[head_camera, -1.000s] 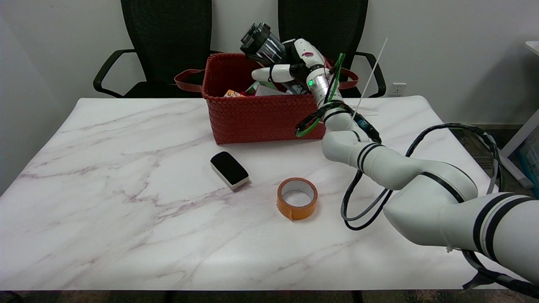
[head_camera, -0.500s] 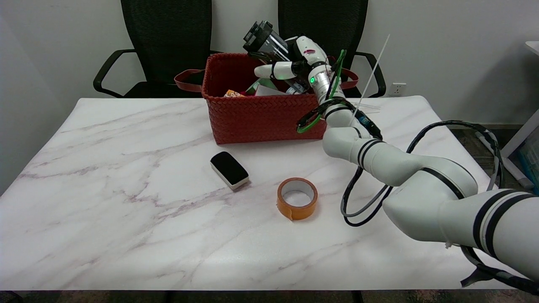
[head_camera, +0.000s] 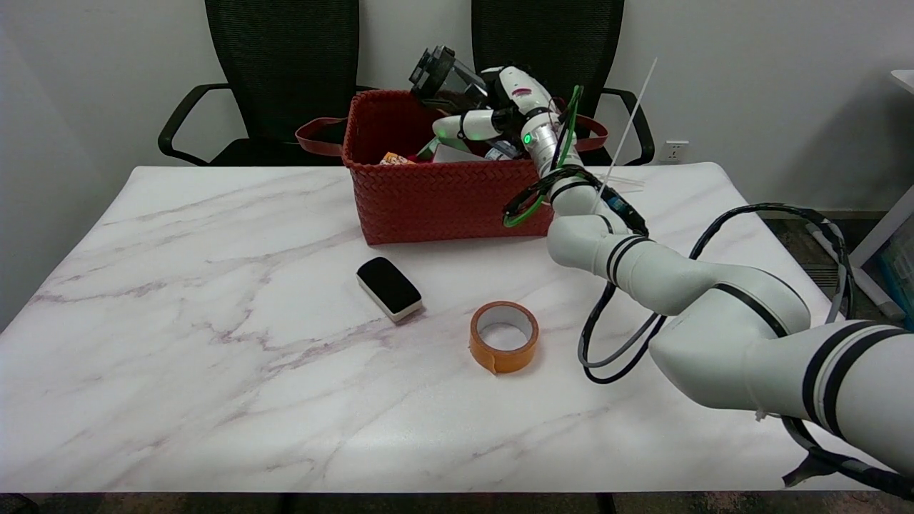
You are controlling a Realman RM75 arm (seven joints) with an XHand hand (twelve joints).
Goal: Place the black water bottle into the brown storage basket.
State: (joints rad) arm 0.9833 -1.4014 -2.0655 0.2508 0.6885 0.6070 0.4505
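Observation:
My right hand [head_camera: 493,107] is raised over the back right part of the brown woven basket [head_camera: 428,196] and grips the black water bottle [head_camera: 443,75]. The bottle is tilted, its dark ribbed cap pointing up and to the left, its see-through body running down into the hand. It hangs above the basket's opening, clear of the rim. One white finger [head_camera: 464,127] reaches left under the bottle. The bottle's lower end is hidden by the hand.
Several packets lie inside the basket. A black and white eraser [head_camera: 389,288] and an orange tape roll [head_camera: 503,335] lie on the marble table [head_camera: 178,321] in front of it. Two black chairs stand behind. Black cables hang beside my arm.
The hand first rose slightly with the bottle, then dipped; the bottle has tipped lower and further left over the basket.

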